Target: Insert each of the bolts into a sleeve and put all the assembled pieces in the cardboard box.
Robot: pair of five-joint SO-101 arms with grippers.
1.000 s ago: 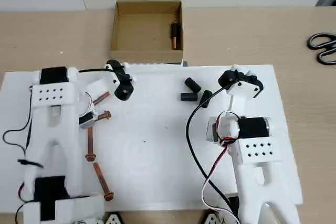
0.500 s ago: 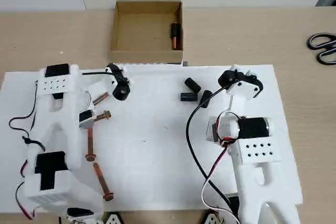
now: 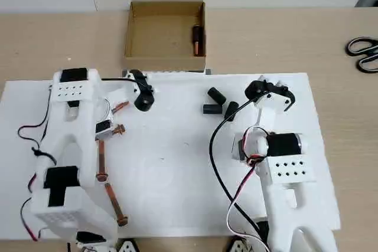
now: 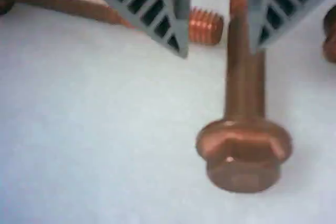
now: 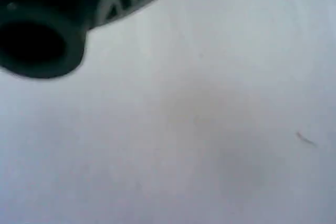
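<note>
Left gripper [image 4: 218, 51] is held spread astride a bolt [image 4: 242, 145] on the white sheet [image 4: 94, 129]. Right gripper [image 3: 237, 107] holds a sleeve [image 5: 37, 45].

The cardboard box [image 3: 167, 28] sits at the back of the table [image 3: 53, 45], just behind the white sheet [image 3: 177, 169], with one assembled piece [image 3: 197, 39] lying along its right wall. Three sleeves [image 3: 217, 94] cluster on the sheet right of centre; the nearest seems to touch the right arm [image 3: 283, 169]. Four bolts [image 3: 101, 157] trail front to back on the left, and the left gripper [image 4: 218, 30] stands spread astride one bolt [image 4: 244, 129]. Scissors [image 3: 363, 53] lie far right, off the sheet.
</note>
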